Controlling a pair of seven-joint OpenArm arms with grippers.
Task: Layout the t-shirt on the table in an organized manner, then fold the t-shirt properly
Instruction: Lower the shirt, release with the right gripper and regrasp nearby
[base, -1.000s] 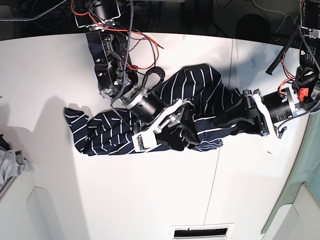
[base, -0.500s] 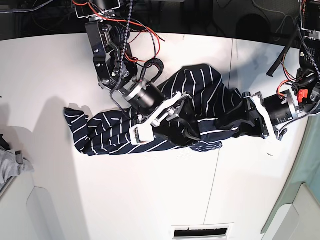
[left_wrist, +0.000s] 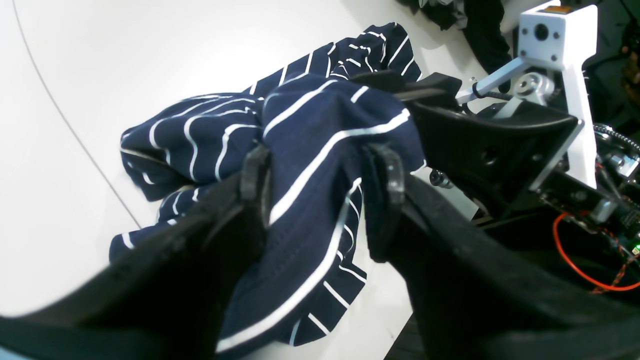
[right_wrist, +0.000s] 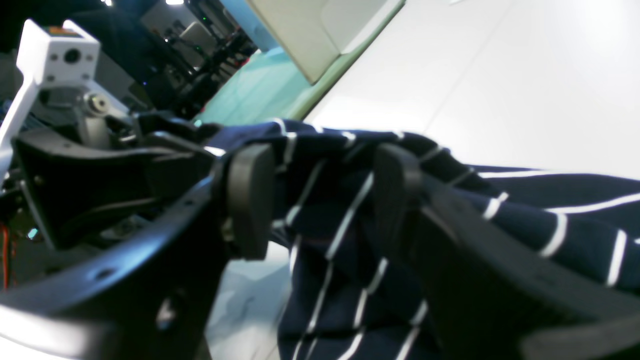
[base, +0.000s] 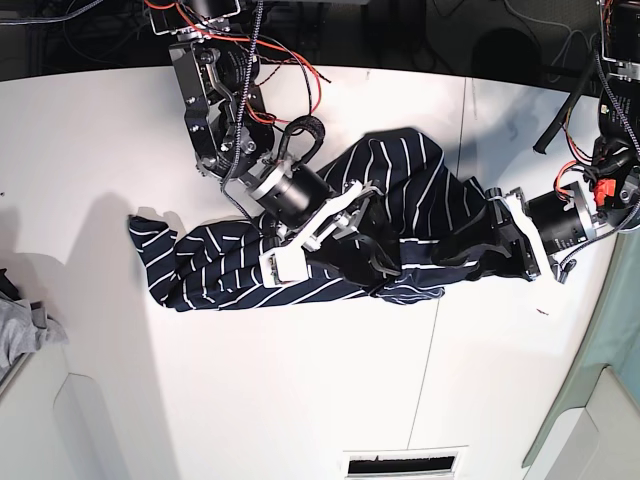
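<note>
T-shirt (base: 400, 190): navy, white-striped, bunched at mid-bench (base: 300, 400). Left tool (left_wrist: 320, 185): part open around a fold near the shirt's middle. Right tool (right_wrist: 320, 200): part open around a fold of the shirt's right end. Grey cloth (base: 25, 330): at the bench's left edge.

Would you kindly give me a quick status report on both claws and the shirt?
Left claw part open around t-shirt. Right claw part open around it too. Shirt bunched on table, not laid out. Nothing blocking.
</note>
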